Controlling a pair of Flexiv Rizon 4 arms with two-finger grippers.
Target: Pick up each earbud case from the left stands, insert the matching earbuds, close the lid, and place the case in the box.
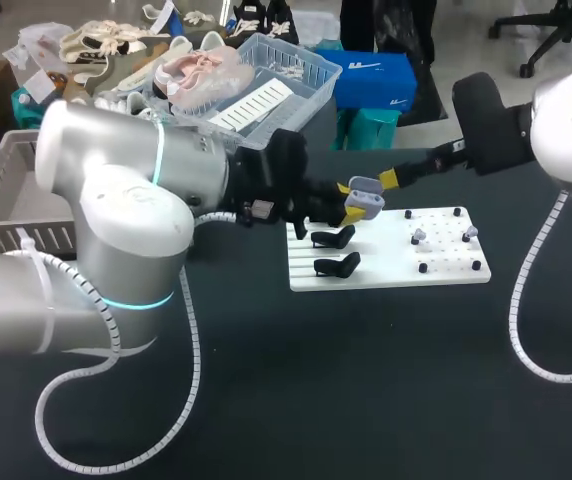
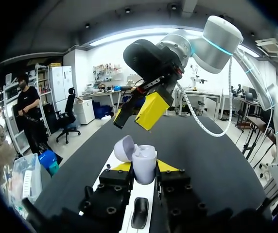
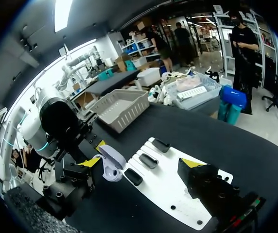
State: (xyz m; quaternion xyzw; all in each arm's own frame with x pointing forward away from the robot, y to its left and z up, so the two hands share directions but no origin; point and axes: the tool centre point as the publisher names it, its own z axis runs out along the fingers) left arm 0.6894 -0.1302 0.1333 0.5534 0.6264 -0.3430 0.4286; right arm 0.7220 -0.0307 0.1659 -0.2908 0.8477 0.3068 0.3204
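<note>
With my left gripper [image 1: 351,207] clamped on the open earbud case [image 1: 365,193] above the white board [image 1: 396,272], and my right gripper [image 1: 390,178] just beside its lid, fully open, insertion is in hand; next, fetch an earbud [image 1: 418,236] from the board and seat it squarely.

Pale lilac earbud case [image 2: 144,165] held upright, lid open.

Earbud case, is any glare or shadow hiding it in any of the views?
Head view: the earbud case is evenly lit, no glare. Left wrist view: softly lit in the left gripper, no glare on it. Right wrist view: evenly lit, no shadow hiding it.
</note>
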